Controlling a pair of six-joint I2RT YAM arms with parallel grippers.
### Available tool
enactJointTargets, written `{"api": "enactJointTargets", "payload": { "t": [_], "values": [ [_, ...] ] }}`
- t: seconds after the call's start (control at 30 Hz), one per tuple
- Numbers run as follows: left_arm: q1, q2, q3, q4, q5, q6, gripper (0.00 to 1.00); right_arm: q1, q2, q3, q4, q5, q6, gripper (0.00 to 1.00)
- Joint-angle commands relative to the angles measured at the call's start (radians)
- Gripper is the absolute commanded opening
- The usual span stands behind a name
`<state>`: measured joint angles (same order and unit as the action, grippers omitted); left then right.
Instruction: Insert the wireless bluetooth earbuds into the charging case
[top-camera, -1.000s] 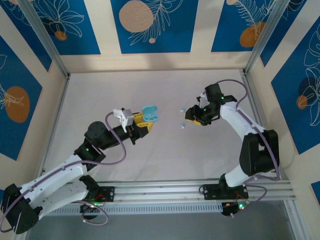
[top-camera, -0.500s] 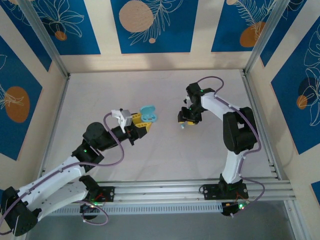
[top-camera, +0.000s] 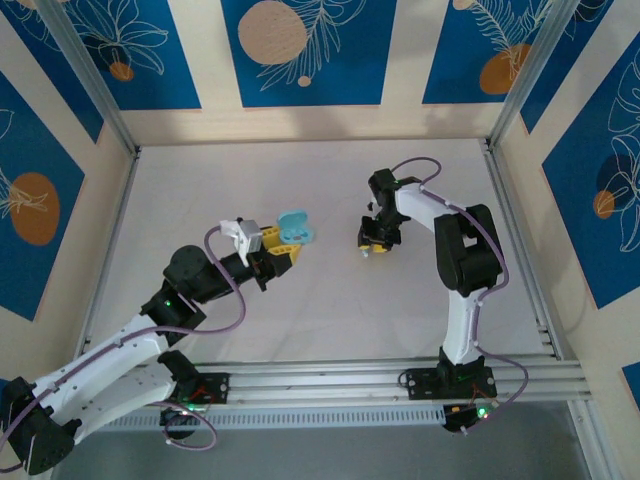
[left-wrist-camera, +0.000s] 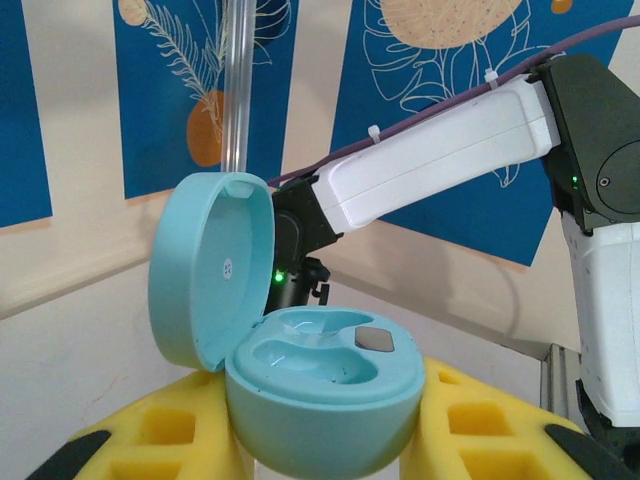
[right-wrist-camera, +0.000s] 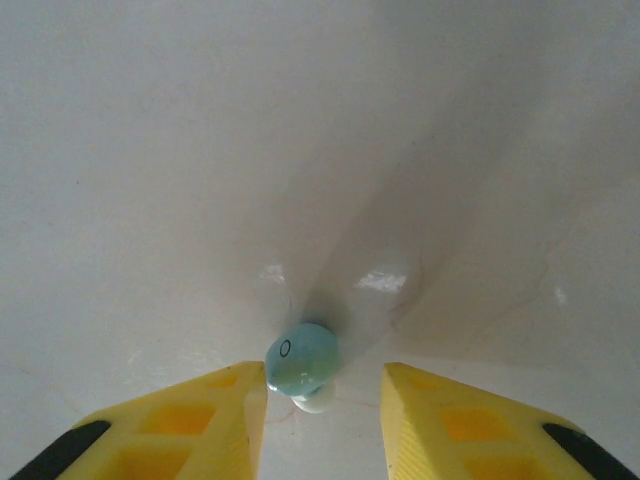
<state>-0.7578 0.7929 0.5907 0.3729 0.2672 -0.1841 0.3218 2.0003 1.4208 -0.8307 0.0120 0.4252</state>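
Pale teal glossy plastic charging case (left-wrist-camera: 320, 400): open, inside the left gripper (left-wrist-camera: 320, 435), cut off at bottom edge.

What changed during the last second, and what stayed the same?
The right tool swung left; its jaws narrowed around a pale teal earbud on the table, not yet gripping it. The left tool stayed, holding the open charging case.

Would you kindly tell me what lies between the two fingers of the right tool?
A teal earbud on the table, nearer one yellow finger, as the right wrist view shows.
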Motion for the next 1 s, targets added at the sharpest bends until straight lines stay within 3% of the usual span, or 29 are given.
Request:
{"api": "enactJointTargets", "payload": {
  "t": [0.0,0.43,0.97],
  "values": [
    [-0.006,-0.003,0.019,-0.008,-0.017,0.003,0.23,0.009,0.022,0.035,-0.006,-0.023,0.015,0.33],
    [-0.006,0.007,0.026,-0.039,-0.015,0.001,0.24,0.028,0.07,0.077,-0.019,-0.011,0.002,0.29],
    [-0.006,0.012,0.024,-0.042,-0.019,0.001,0.24,0.067,0.097,0.116,-0.106,0.093,-0.099,0.26]
  ]
}}
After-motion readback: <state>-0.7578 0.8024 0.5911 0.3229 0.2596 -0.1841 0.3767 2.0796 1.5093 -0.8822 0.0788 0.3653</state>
